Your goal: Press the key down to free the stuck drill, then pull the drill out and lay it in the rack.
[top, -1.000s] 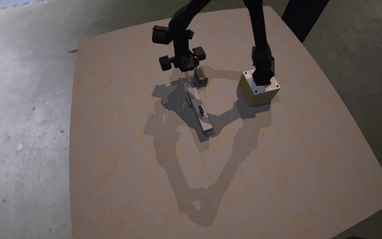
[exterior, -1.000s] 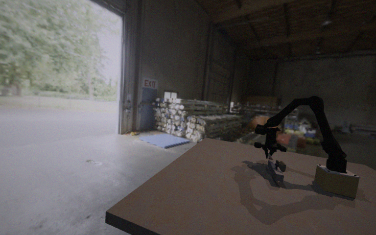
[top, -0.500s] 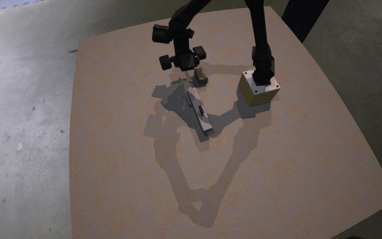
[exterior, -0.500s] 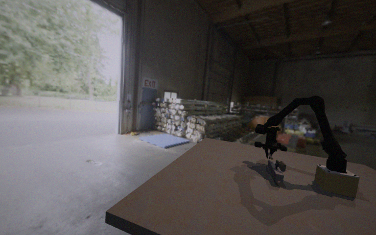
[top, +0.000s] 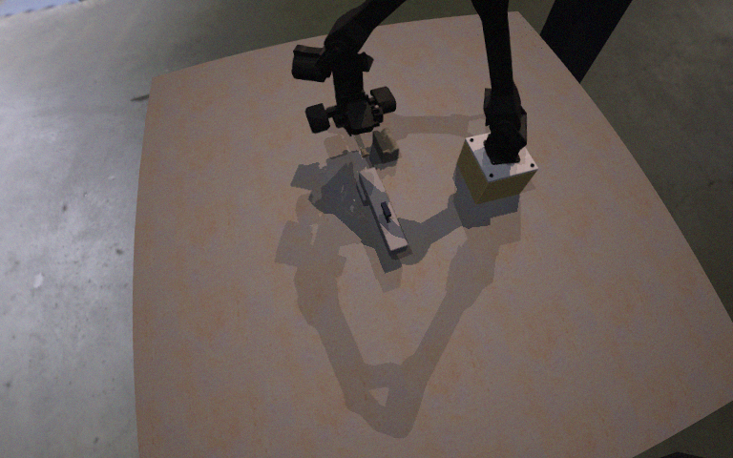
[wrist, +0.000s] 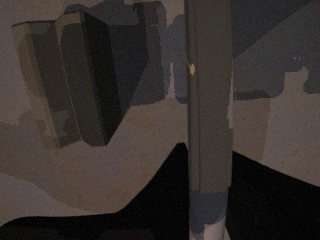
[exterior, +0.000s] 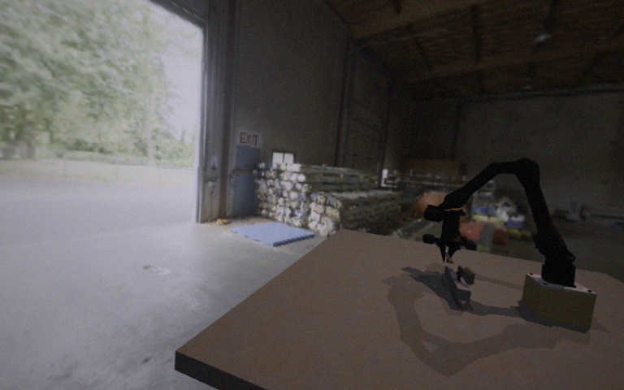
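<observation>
My gripper [top: 361, 141] [exterior: 447, 259] [wrist: 194, 150] is shut on the drill [top: 365, 153] [exterior: 450, 261] [wrist: 212, 100], a slim grey-green bar upright across the wrist view, its lower end pale. I hold it above the table, just beyond the far end of the long pale fixture [top: 379, 199] [exterior: 455, 286]. The drill looks apart from the fixture in the top and exterior views. The small dark blue key [top: 386, 209] sits on the fixture; how far down it is cannot be told. A small block [top: 384, 145] [exterior: 466, 275] [wrist: 87, 80], apparently the rack, stands beside the fixture's far end, very near my gripper.
The arm's yellow base box [top: 502, 189] [exterior: 557, 305] with a white top stands to the right. The table [top: 216, 323] [exterior: 299, 344] bears broad shadows of the arm. Its far edge lies behind the gripper in the top view.
</observation>
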Robot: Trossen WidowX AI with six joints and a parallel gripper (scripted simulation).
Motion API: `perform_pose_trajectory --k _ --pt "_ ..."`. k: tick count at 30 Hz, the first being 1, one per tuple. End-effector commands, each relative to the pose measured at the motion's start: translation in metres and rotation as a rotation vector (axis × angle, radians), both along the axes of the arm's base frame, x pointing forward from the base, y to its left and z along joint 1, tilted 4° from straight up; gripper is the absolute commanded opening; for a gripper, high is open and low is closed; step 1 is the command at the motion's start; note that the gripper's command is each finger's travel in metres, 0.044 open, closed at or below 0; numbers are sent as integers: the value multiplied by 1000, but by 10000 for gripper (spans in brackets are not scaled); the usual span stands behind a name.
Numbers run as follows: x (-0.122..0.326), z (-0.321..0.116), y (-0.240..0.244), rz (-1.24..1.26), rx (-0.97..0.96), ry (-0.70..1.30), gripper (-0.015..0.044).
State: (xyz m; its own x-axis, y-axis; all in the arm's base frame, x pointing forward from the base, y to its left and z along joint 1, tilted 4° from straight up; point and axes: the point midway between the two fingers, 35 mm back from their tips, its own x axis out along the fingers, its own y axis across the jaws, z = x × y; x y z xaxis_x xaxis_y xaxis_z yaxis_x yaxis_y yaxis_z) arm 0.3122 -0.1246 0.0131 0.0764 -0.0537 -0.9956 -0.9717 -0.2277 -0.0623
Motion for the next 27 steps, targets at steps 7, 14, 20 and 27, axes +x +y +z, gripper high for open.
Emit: perform_pose_trajectory --k 7,14,20,27 --pt "0 5 1 4 2 -7 0" --pt "0 7 1 4 2 -7 0" --pt "0 8 1 4 2 -7 0" --pt "0 10 1 4 2 -7 0"
